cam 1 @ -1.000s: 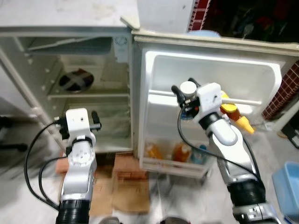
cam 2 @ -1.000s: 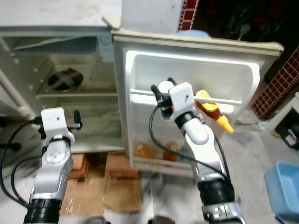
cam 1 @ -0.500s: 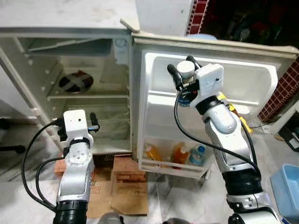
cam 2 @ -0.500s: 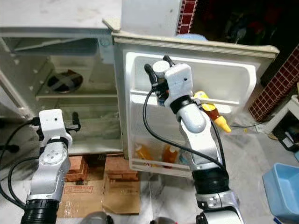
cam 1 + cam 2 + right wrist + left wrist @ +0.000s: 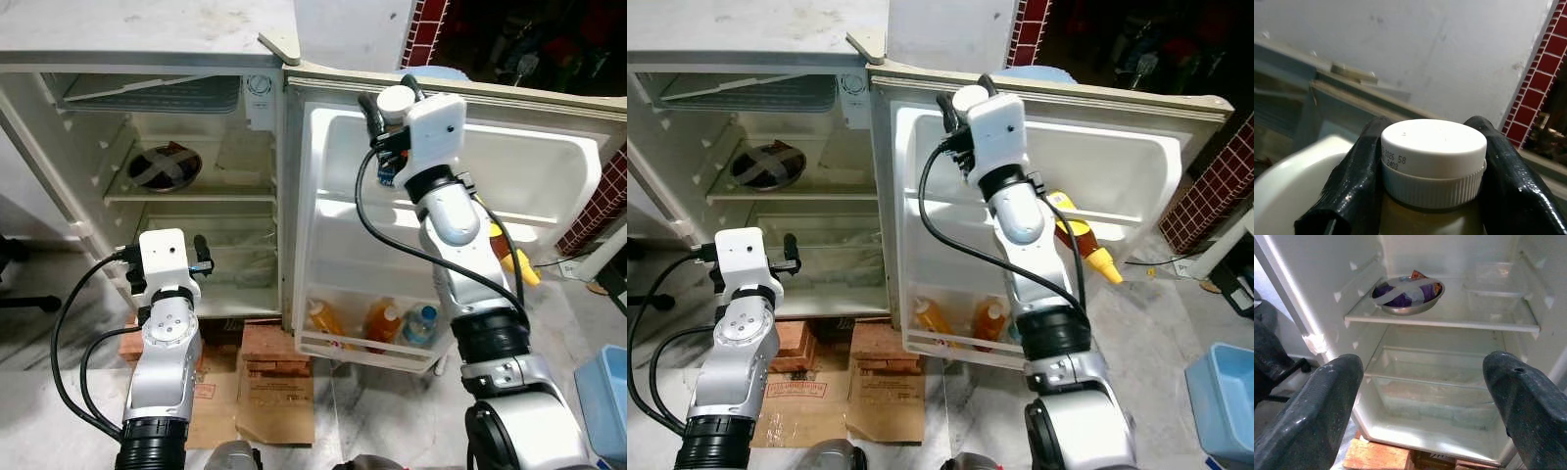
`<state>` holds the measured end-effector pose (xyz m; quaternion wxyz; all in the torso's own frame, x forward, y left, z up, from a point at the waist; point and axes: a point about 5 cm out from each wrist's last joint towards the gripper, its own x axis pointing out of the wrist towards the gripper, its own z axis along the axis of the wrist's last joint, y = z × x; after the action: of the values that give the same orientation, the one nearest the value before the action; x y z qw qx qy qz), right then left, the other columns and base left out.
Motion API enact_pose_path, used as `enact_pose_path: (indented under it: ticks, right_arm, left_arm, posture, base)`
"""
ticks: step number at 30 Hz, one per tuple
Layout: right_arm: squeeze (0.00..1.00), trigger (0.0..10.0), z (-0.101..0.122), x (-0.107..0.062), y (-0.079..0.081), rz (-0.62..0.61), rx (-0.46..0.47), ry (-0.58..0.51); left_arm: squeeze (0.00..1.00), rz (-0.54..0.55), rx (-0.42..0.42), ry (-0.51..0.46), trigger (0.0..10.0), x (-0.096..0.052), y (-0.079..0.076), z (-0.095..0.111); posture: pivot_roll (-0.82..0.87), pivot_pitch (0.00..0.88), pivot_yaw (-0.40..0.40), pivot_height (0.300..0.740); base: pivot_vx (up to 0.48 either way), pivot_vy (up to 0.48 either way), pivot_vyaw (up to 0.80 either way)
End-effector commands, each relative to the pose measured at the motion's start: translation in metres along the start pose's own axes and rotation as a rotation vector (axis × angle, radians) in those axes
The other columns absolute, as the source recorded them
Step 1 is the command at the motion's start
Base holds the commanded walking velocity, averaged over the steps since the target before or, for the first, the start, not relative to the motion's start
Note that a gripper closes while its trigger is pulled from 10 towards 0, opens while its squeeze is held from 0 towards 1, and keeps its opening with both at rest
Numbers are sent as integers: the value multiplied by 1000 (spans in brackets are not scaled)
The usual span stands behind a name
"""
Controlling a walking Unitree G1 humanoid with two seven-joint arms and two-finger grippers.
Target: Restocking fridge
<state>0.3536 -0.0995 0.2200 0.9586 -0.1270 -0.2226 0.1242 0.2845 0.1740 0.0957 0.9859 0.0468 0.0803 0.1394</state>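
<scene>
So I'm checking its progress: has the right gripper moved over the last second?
Yes. The right gripper, shut on the white-capped bottle, rose from the middle door rail to the fridge door's top edge.

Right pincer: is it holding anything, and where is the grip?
Yes: the right pincer grips a white-capped bottle just below its cap, one black finger on each side.

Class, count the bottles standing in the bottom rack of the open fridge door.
3: an orange bottle on the left, an amber bottle in the middle, a blue-capped bottle on the right. The right arm may hide more.
</scene>
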Motion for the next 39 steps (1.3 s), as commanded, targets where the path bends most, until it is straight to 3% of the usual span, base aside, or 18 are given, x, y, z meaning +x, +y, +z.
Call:
enact_pose_path:
  ticks: [1,5,12,26,27,28,29,30,39]
  right_arm:
    - [0,10000,-3,2,5,-6,-29,0]
    - [0,10000,-23,-5,8,-24,4,97]
    - [0,10000,-46,-13,4,-57,-110,192]
    - [8,10000,-53,-13,1,-75,-82,216]
    - [39,10000,-52,-13,2,-73,-79,214]
    - [157,10000,-52,-12,2,-73,-76,212]
    - [788,10000,-52,-11,3,-69,-73,210]
    - [1000,10000,-52,-11,3,-65,-68,205]
    - [1000,10000,-48,-11,2,-53,-14,168]
  left_arm:
    - [0,-3,-9,-6,10000,-1,-1,3]
    - [0,-5,-18,-4,10000,-3,-2,3]
    - [0,-19,-23,4,10000,-4,-3,2]
    - [0,-40,-23,5,10000,-2,-7,3]
    - [0,-39,-24,6,10000,-2,-7,3]
    - [0,-39,-24,8,10000,-1,-6,3]
    - [0,-40,-25,9,10000,-1,-6,3]
    - [0,-39,-26,11,10000,-1,-5,3]
    - [0,-51,-38,30,10000,-2,-2,-1]
  posture:
    - [85,0,-59,740]
    - [98,0,-69,740]
    - [88,0,-66,740]
    - [84,0,-58,740]
    - [87,0,-59,740]
    - [87,0,-59,740]
    - [87,0,-59,740]
    - [88,0,-59,740]
    - [90,0,-60,740]
  base:
    - [0,0,0]
    - [0,0,0]
    - [0,0,0]
    - [0,0,0]
    - [0,0,0]
    - [0,0,0]
    - [0,0,0]
    - [0,0,0]
    - [0,0,0]
